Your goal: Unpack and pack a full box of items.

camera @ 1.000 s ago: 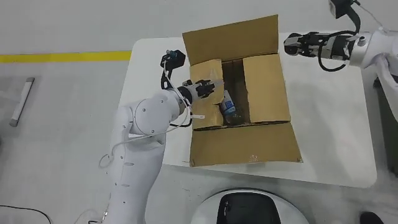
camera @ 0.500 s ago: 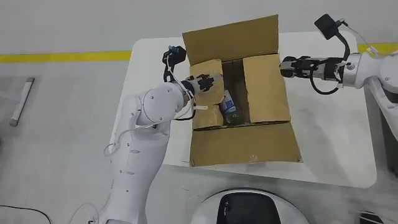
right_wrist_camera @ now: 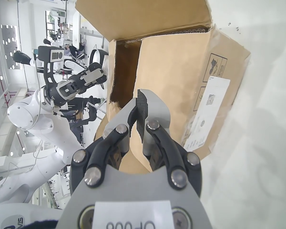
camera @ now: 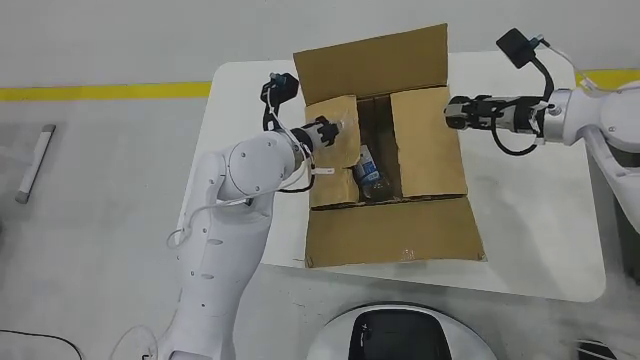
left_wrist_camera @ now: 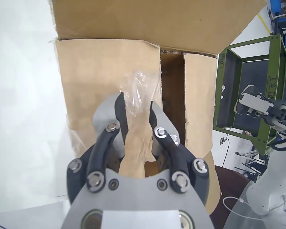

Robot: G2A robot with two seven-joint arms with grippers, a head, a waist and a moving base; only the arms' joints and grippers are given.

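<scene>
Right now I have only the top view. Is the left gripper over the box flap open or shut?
Observer: Open; the left gripper hovers over the flap with its fingers apart.
Operator: Is something between the fingers?
Observer: Yes, a crumpled strip of clear tape, stuck on the flap near its edge.
Operator: What is on the box wall facing the right gripper?
Observer: A white paper label.
</scene>
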